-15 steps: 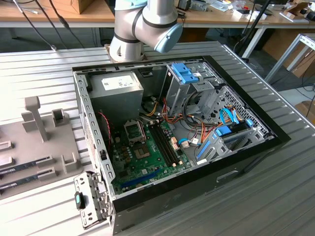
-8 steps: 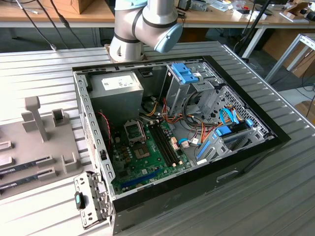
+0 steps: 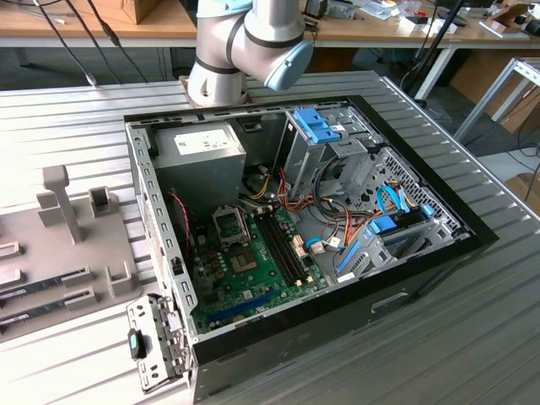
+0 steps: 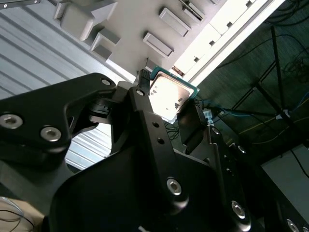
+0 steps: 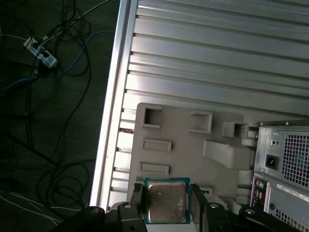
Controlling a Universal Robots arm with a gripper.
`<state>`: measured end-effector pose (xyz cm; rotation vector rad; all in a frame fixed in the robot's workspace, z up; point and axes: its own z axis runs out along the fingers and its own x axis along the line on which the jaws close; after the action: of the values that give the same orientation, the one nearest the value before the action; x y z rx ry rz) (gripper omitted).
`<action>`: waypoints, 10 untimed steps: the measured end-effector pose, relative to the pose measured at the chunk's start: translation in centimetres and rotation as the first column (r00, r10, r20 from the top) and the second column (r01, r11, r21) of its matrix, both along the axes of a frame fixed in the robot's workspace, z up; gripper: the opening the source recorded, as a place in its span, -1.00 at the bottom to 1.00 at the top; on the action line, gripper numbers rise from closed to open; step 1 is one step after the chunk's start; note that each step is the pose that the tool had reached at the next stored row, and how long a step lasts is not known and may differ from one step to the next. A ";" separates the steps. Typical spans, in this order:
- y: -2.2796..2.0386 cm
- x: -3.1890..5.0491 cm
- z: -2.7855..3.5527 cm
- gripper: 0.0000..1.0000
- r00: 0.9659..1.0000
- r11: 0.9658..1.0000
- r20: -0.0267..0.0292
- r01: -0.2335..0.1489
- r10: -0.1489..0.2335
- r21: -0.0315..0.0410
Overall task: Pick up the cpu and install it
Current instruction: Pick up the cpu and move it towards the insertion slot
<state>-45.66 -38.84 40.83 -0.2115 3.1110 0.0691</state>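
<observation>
Ribbed metal table [image 3: 76, 118] lies under everything. A grey holder tray [image 5: 183, 130] sits on it at the exterior view's left, and the open computer case [image 3: 337, 333] sits just beside the tray, to its right. The robot arm [image 3: 253, 38] stands at the far side of the case.

In both wrist views the gripper [image 5: 166, 205] has the cpu [image 5: 165, 199] in it. The two black fingers [image 5: 136, 195] are closed onto two opposite edges of the chip, one on each side. The shiny grey top faces the cameras, with the thin green rim showing round it. The chip hangs in the air above the tray and touches nothing but the fingers.

My guess is that the job right now is carrying the chip over to the case. To do that well, the squeeze should be soft — just enough that the chip can't slip, not so hard that it gets hurt. The chip looks flat and even between the fingers, and it is best carried that way, not tipped.

The dark square socket [image 3: 229, 224] on the green board [image 3: 253, 283], just nearer than the grey box [image 3: 207, 156], looks like its home. Bunches of wires [image 3: 295, 201] lie close by, so a slow path in from above seems safest — no bumping the case wall.
</observation>
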 end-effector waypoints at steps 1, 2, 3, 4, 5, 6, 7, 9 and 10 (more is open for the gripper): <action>0.00 0.00 0.10 -0.05 1.000 1.000 0.000 0.000 0.000 0.000; 0.00 0.00 0.17 -0.05 1.000 1.000 0.000 0.000 0.000 0.000; 0.00 0.00 0.26 -0.05 1.000 1.000 0.000 0.000 0.000 0.000; 0.00 0.00 0.33 -0.05 1.000 1.000 0.000 0.000 0.000 0.001; 0.00 0.00 0.42 -0.05 1.000 1.000 0.000 0.000 0.000 0.001; 0.00 0.00 0.49 -0.05 1.000 1.000 0.000 0.000 0.000 0.001; 0.00 0.00 0.57 -0.05 1.000 1.000 0.000 0.000 0.000 0.001; 0.00 0.00 0.77 -0.05 1.000 1.000 0.000 0.000 0.000 0.001; 0.00 0.00 0.92 -0.05 1.000 1.000 0.000 0.000 0.000 0.001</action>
<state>-45.66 -38.84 41.75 -0.2115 3.1109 0.0710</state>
